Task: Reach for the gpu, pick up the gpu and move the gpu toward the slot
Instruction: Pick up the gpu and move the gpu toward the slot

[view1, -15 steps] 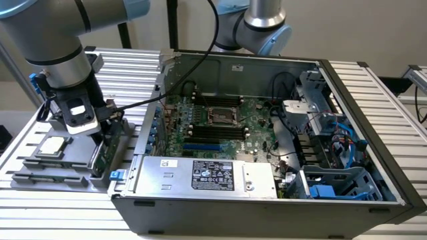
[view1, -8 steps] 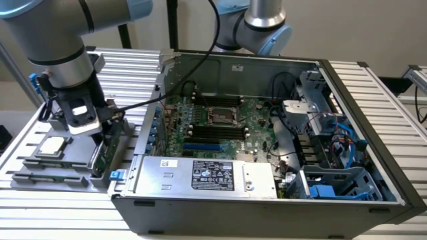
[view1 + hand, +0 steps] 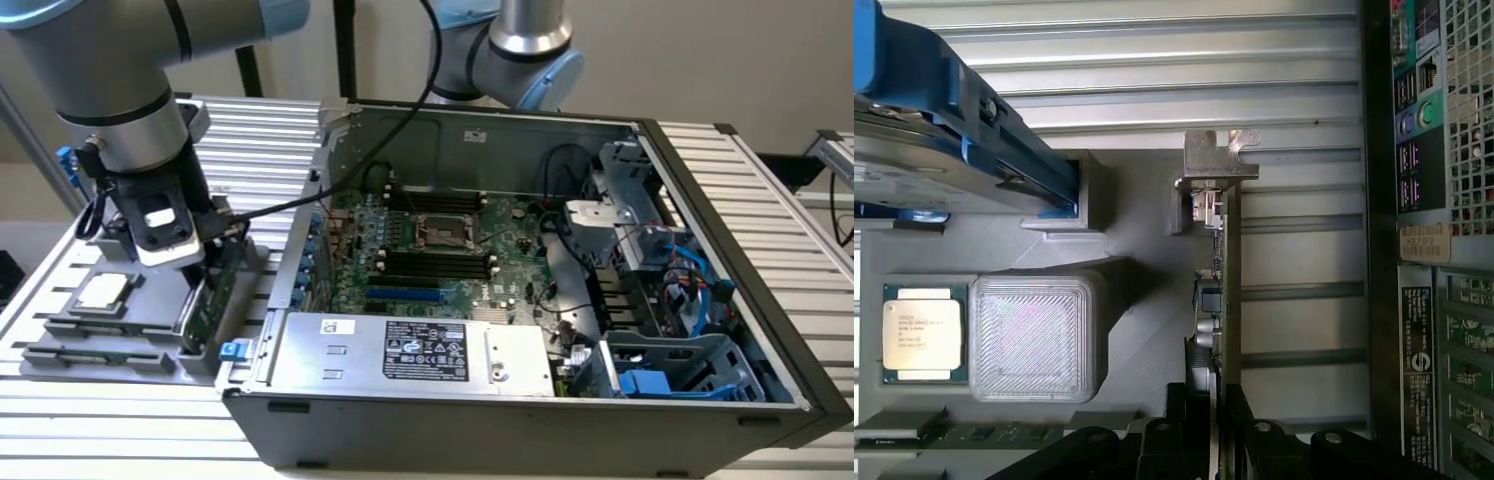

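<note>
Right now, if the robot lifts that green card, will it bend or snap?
The gpu looks like a thin, rigid board, so probably stiff and light. Standing on edge in the grey holder, it could tip if nudged. Its small exposed parts seem fragile.

Gpu (image 3: 1231, 265) stands edge-on, so its board face is out of sight. The end away from its bracket is hidden within the gripper (image 3: 1211, 410), whose body runs off the frame. Across the grey holder (image 3: 1144, 330) from the gpu, the hard drive (image 3: 924, 130) is cropped by the frame edge. Processor chip (image 3: 922, 332), same side of the gpu: print too small to read. Computer case (image 3: 1429, 300), on the gpu's other side: cropped, label text illegible.
</note>
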You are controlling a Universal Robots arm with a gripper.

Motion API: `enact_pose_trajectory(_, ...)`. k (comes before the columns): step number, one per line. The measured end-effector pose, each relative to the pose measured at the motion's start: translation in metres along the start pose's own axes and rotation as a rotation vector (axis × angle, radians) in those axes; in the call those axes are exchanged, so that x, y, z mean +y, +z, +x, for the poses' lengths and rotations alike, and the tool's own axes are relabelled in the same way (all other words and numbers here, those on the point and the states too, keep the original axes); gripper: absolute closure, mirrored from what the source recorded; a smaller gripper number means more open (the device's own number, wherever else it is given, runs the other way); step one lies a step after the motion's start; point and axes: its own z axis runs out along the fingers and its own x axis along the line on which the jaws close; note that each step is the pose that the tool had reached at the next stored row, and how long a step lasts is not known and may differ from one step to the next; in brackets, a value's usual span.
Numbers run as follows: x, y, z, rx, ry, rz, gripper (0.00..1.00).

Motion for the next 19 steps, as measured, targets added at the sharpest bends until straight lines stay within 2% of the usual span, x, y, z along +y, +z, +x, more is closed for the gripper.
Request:
enact_pose_trajectory(4, 0.0, -0.0061, -0.001, 0.0068, 0.0, 0.0004, 0.74)
enact_pose_trajectory(8, 0.0001, -0.0165, -0.001, 0.014, 0.0, 0.0009, 0.74)
enact_pose_trajectory(14, 0.0004, -0.0421, -0.005, 0.0258, 0.0, 0.0015, 0.74)
enact_pose_trajectory(19, 0.0009, -0.0649, -0.012, 0.0304, 0.0, 0.0015, 0.74)
